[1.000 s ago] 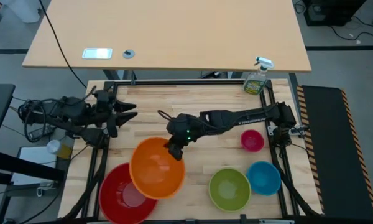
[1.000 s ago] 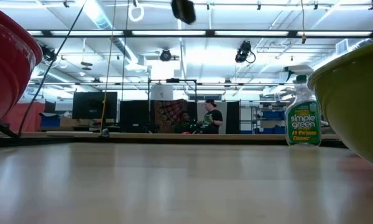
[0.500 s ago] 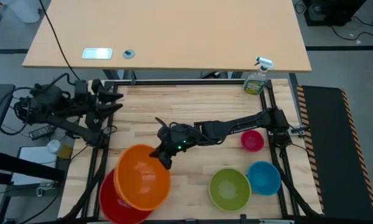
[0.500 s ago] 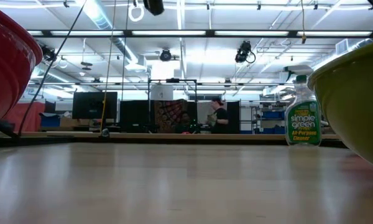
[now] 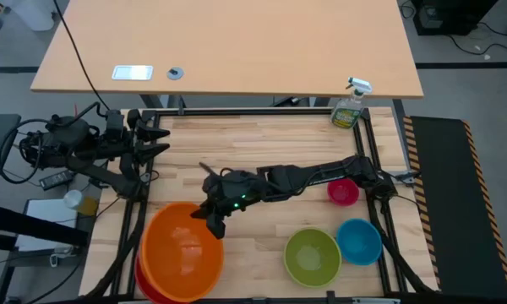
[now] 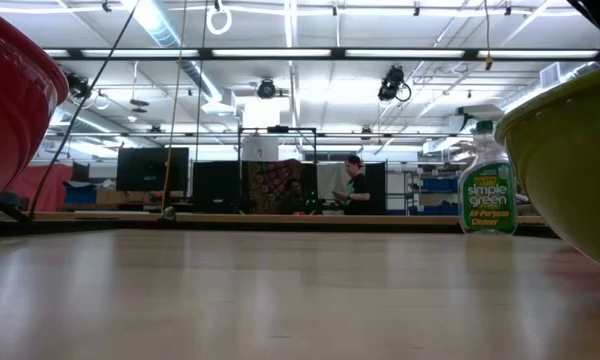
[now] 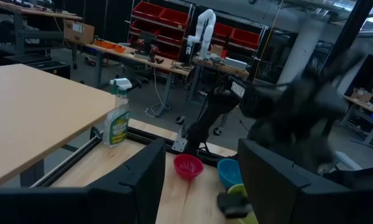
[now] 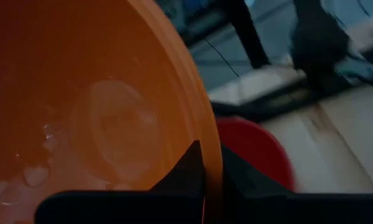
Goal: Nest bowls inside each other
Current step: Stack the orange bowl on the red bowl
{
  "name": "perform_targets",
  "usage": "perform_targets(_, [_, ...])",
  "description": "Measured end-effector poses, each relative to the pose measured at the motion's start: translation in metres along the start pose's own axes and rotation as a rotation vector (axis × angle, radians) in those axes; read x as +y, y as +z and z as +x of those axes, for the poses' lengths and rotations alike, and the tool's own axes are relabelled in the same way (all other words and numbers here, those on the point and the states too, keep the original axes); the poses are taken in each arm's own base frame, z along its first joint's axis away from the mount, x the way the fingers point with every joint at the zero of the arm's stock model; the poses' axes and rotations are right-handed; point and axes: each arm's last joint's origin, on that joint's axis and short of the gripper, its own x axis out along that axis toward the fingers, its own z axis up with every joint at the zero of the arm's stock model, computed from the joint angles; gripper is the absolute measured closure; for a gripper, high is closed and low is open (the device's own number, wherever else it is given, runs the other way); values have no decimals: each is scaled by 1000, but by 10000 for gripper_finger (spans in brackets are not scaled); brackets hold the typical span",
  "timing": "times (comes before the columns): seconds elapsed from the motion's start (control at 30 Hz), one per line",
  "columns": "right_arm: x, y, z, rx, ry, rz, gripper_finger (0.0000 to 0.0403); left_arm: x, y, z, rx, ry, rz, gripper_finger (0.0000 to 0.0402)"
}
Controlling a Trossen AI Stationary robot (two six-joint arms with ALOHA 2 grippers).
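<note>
My right gripper [image 5: 213, 221] is shut on the orange bowl [image 5: 182, 252], which hangs over the red bowl [image 5: 149, 280] at the table's near left. Only a sliver of the red bowl shows under it; the low view shows the red bowl's wall [image 6: 10, 110] at the left. The green bowl [image 5: 313, 256], blue bowl [image 5: 358, 240] and pink bowl [image 5: 342, 191] rest on their bases at the right. My left gripper [image 5: 156, 139] waits open at the far left, above the table. My right gripper pinches the orange bowl's rim [image 8: 210, 146] on the bowl's far right side, one finger inside the bowl and one outside. The fingers slant down from the table's right. The bowl sits over the red bowl, mouth up; whether the two touch I cannot tell.
A green spray bottle [image 5: 349, 105] stands at the far right corner. Black frame rails [image 5: 133, 221] run along the table's left and right edges. Bare wood lies across the table's far middle [image 5: 253, 139].
My right gripper has carried the orange bowl toward the table's left and near edges, from beside the red bowl to over it, so that it now covers most of the red one. My left gripper has drawn back toward the left edge and a little up.
</note>
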Motion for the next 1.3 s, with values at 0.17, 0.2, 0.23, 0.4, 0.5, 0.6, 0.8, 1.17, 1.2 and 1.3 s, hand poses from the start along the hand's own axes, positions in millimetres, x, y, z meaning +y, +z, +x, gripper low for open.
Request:
perform_targets(0.17, [-19,-23,32,75,-29,-71,376,1,-2,-1,16,4,8,198])
perform_targets(0.2, [-22,-27,40,81,-14,-87,376,1,-2,-1,24,6,10,198])
perform_targets(0.23, [-26,-32,48,89,3,-104,376,1,-3,-1,33,9,14,198])
perform_targets(0.4, [-43,-51,84,56,60,-129,376,2,-6,0,58,15,25,198])
perform_targets(0.5, [-56,-63,99,69,47,-103,376,2,-7,0,64,17,13,198])
perform_targets(0.6, [-67,-74,108,100,8,-94,376,2,-7,0,64,17,6,198])
perform_targets(0.8, [-73,-82,104,185,-109,-87,376,2,-7,0,70,19,7,198])
perform_targets(1.17, [-91,-91,96,347,-236,-2,376,2,-7,0,71,19,8,198])
perform_targets(1.2, [-91,-91,96,347,-236,-2,376,2,-7,0,71,19,8,198])
perform_targets(1.3, [-90,-92,96,358,-217,-26,376,2,-7,0,71,19,8,198])
